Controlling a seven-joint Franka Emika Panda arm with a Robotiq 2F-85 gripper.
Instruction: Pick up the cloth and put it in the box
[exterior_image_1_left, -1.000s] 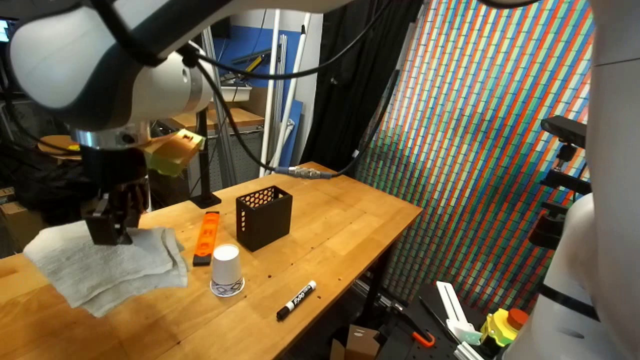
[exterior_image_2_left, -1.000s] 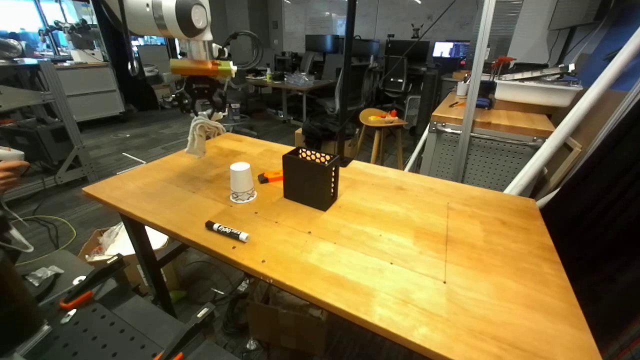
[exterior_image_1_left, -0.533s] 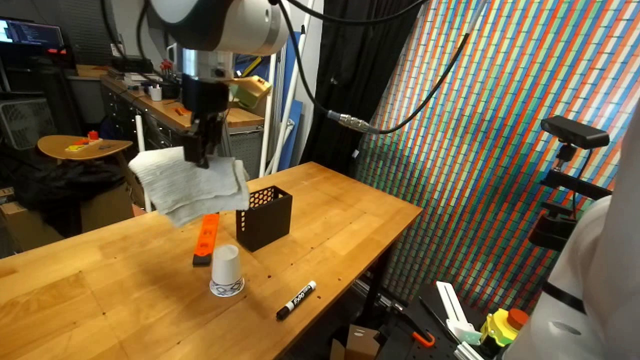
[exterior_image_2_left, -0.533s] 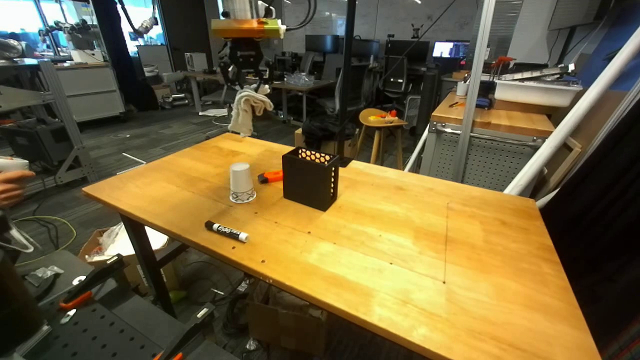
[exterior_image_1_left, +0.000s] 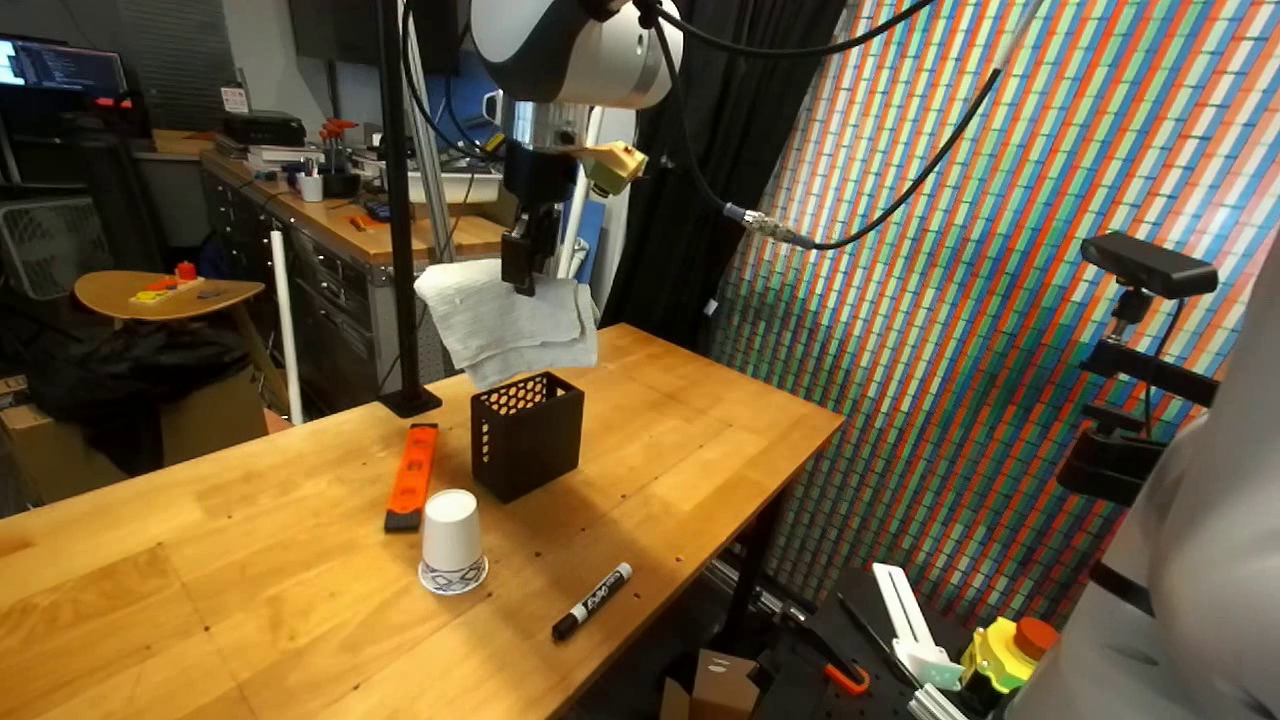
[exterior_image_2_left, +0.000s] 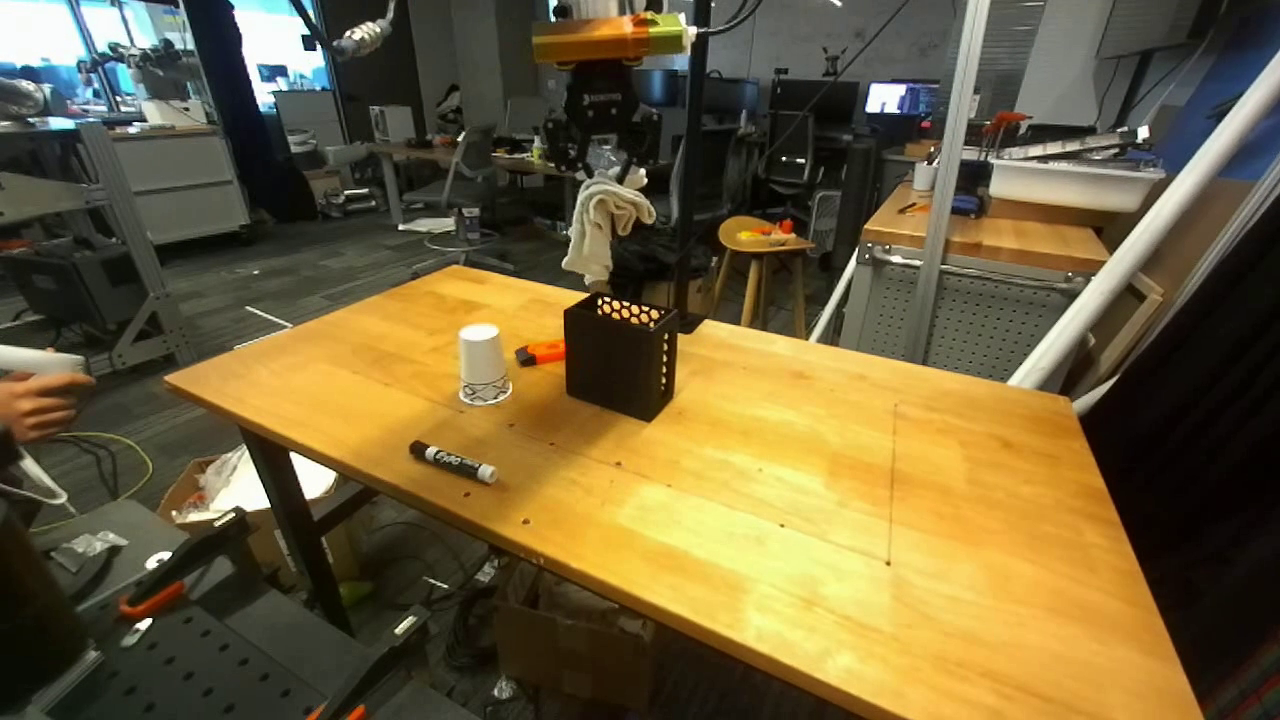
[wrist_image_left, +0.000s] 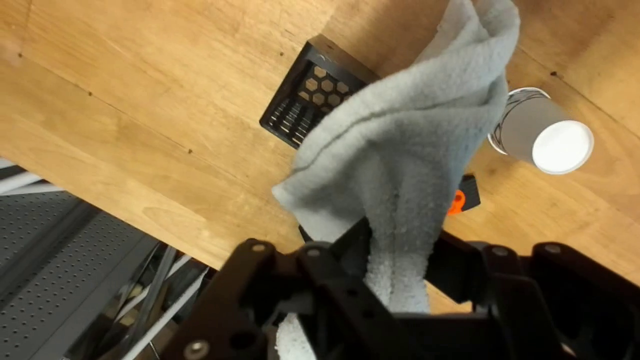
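Observation:
My gripper (exterior_image_1_left: 520, 280) is shut on the white cloth (exterior_image_1_left: 515, 325) and holds it in the air, high over the table. The cloth hangs folded from the fingertips, and both show in an exterior view as well, gripper (exterior_image_2_left: 612, 175) and cloth (exterior_image_2_left: 600, 235). The black open-topped box (exterior_image_1_left: 540, 445) with honeycomb holes stands upright on the table, also seen in an exterior view (exterior_image_2_left: 612, 365). The cloth's lower end is near the box's rim; I cannot tell whether it is above or behind it. In the wrist view the cloth (wrist_image_left: 400, 145) hides part of the box (wrist_image_left: 345, 60).
An upside-down paper cup (exterior_image_1_left: 450, 535) and an orange level (exterior_image_1_left: 413, 475) stand and lie beside the box. A black marker (exterior_image_1_left: 592, 602) lies near the table's edge. A black post (exterior_image_1_left: 400, 250) rises at the table's far edge, near the arm.
The gripper has lifted the cloth and carried it across the table toward the box, to the right in both exterior views. The box, cup, level and marker have not moved.

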